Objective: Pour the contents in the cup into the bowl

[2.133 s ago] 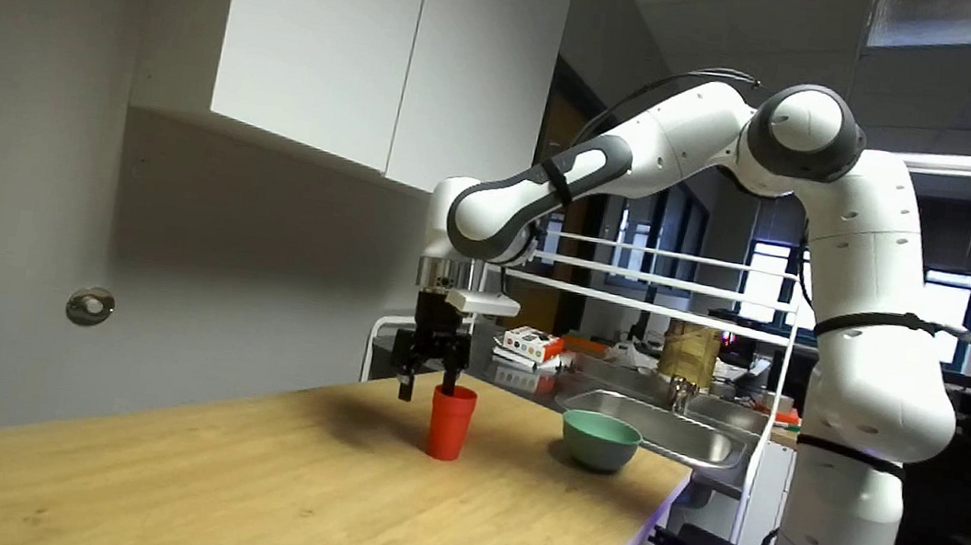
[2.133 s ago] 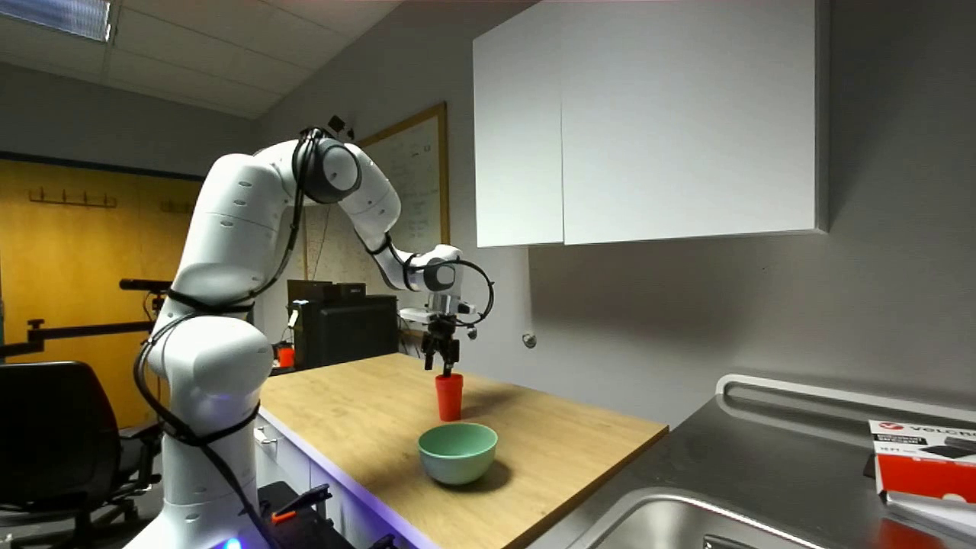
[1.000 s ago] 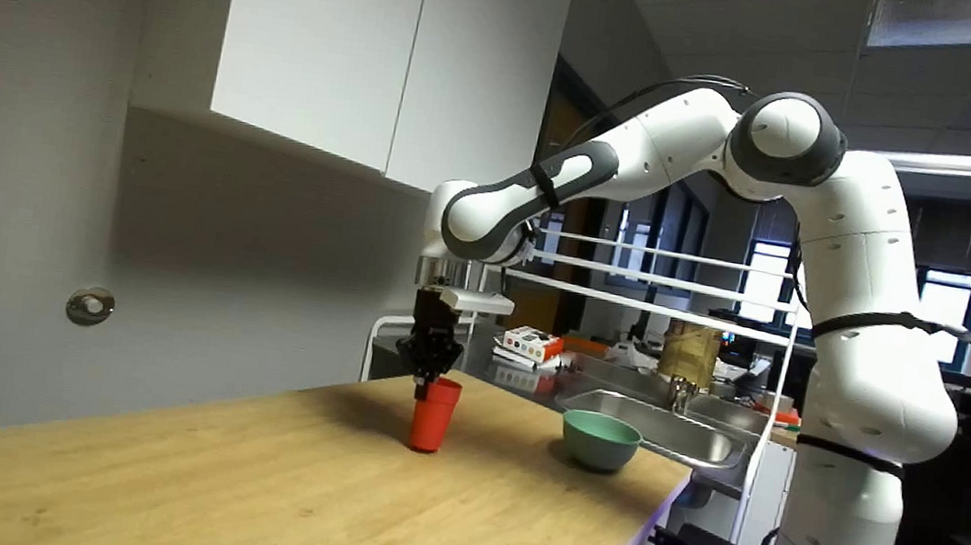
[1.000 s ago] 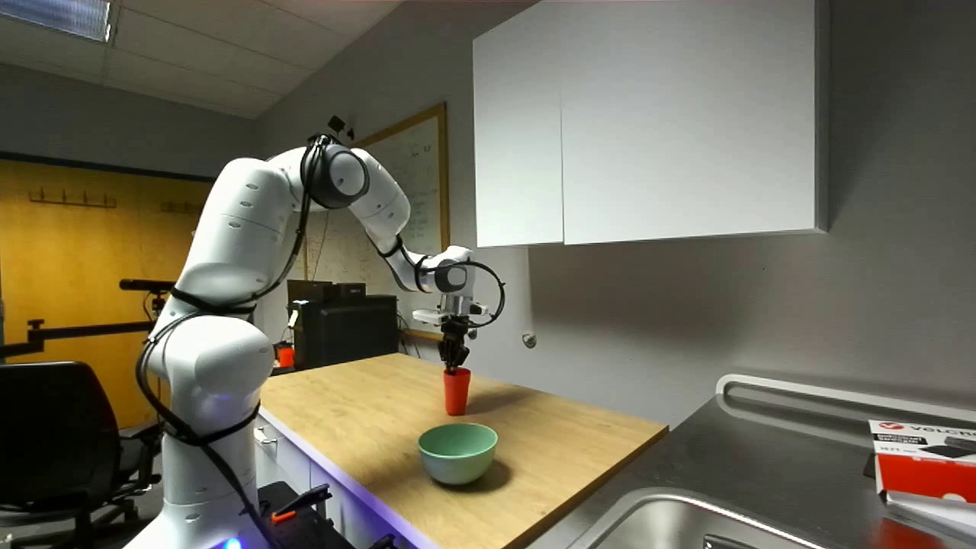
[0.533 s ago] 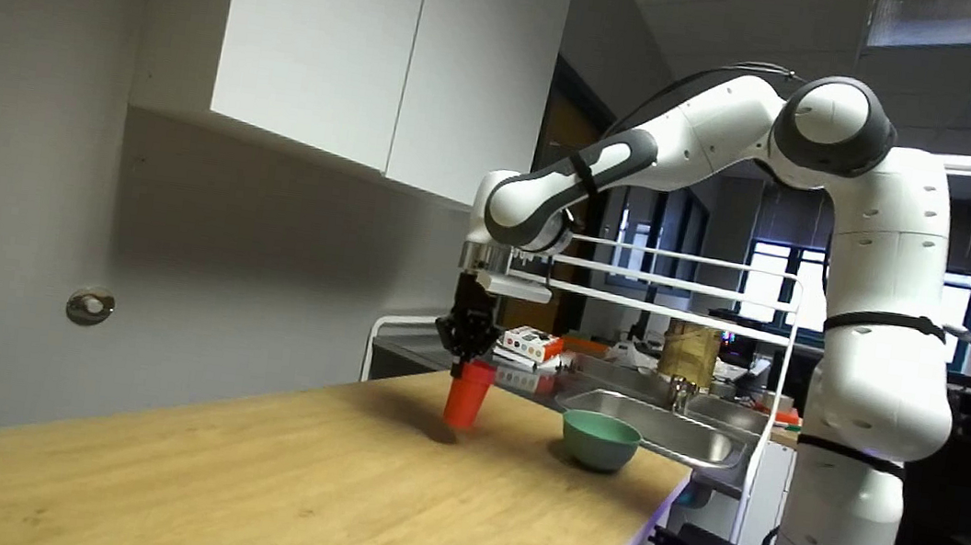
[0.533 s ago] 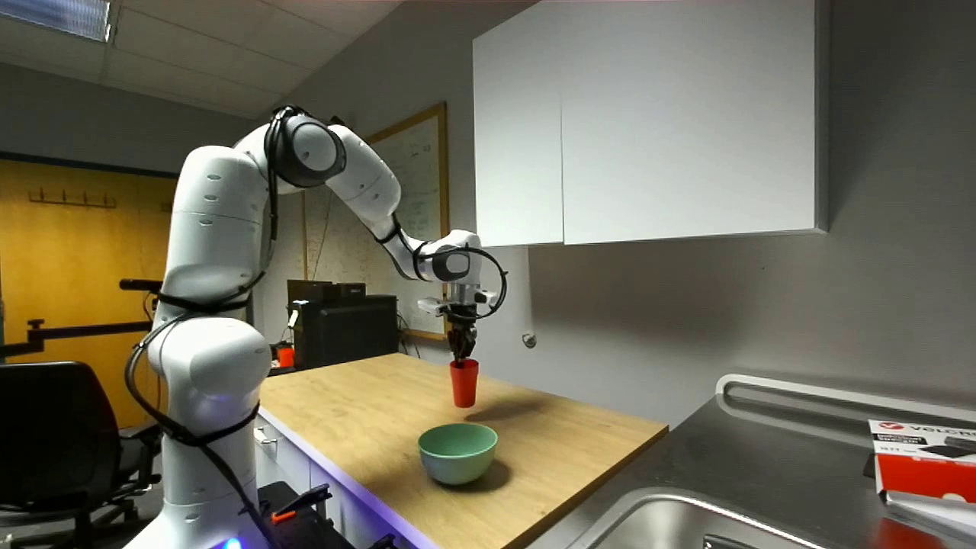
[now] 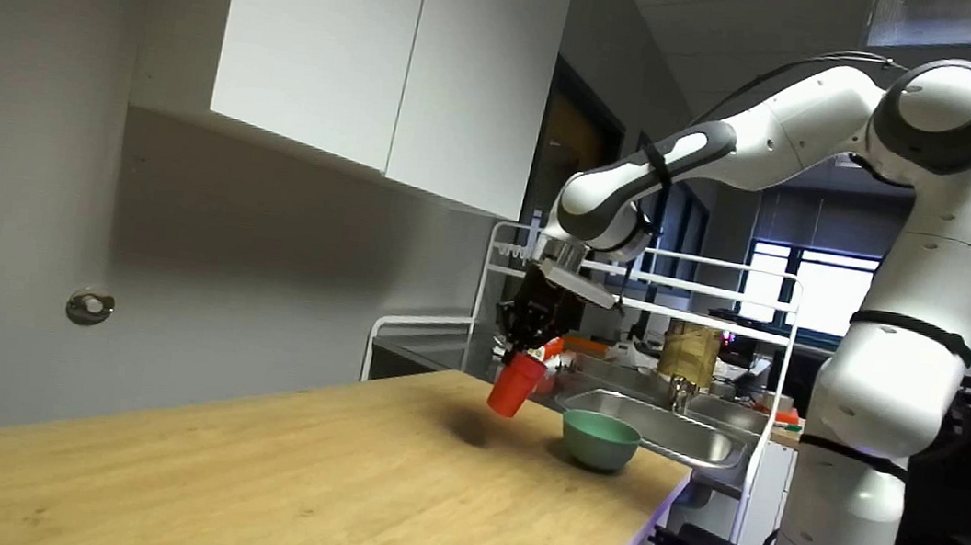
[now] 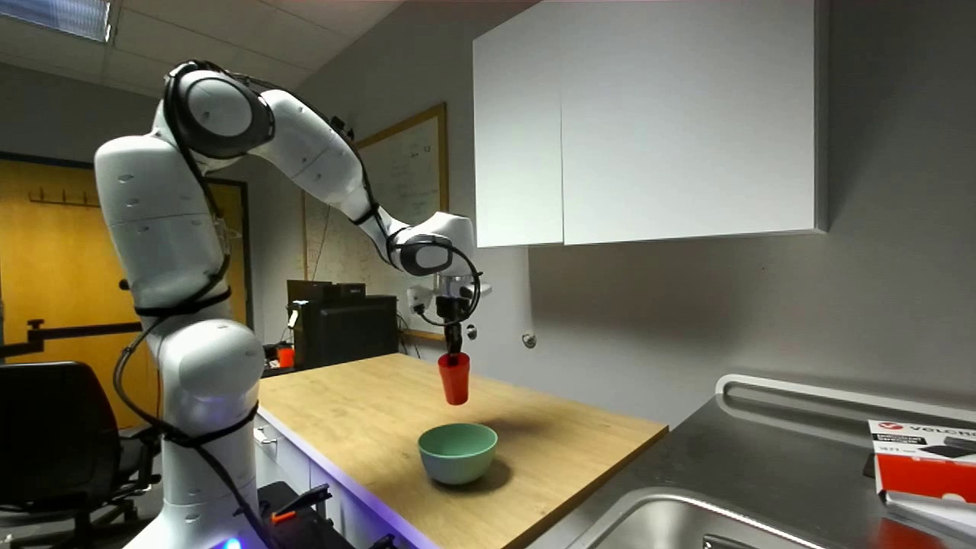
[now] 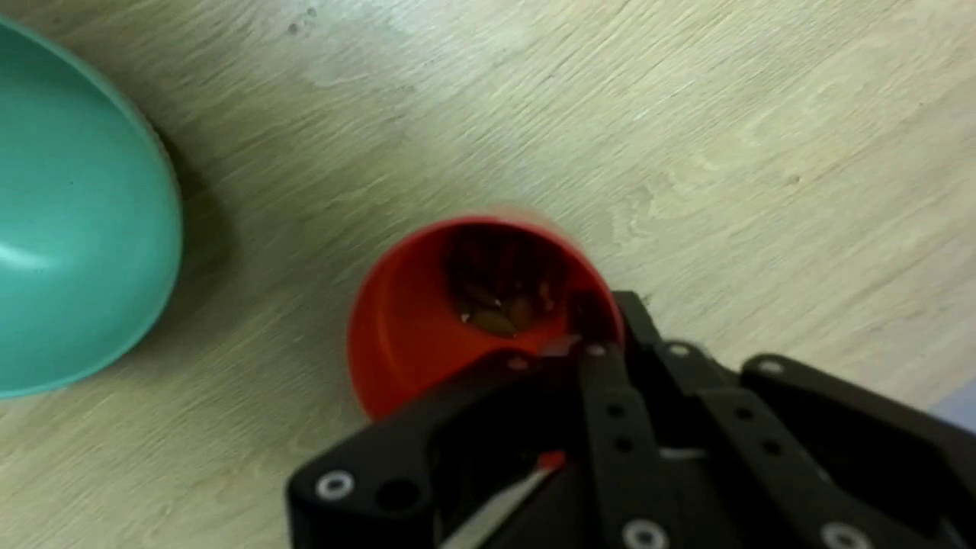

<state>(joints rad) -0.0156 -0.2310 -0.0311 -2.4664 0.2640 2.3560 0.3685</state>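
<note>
Red cup (image 7: 516, 387) is hanging in the air above the counter (image 7: 311, 483), leaning a little with its rim toward the bowl (image 8: 457, 462). The gripper (image 9: 612, 315) is clamping the cup by its wall at the rim, on the side away from the bowl. The bowl is sitting near the corner where the edge beside the sink (image 7: 678, 442) is meeting the edge facing the arm (image 7: 905, 398); the cup is hanging farther from that corner, near the bowl but not over it, the counter showing between them in the wrist view.

Grasping and lifting are looking done, the carry partly so. Pouring is not yet happening: the contents (image 9: 494, 316), dim brown pieces, are lying deep in the cup, and none are showing in the bowl's visible inside. What is remaining, I am judging, is bringing the cup over the bowl and tipping it much farther.
</note>
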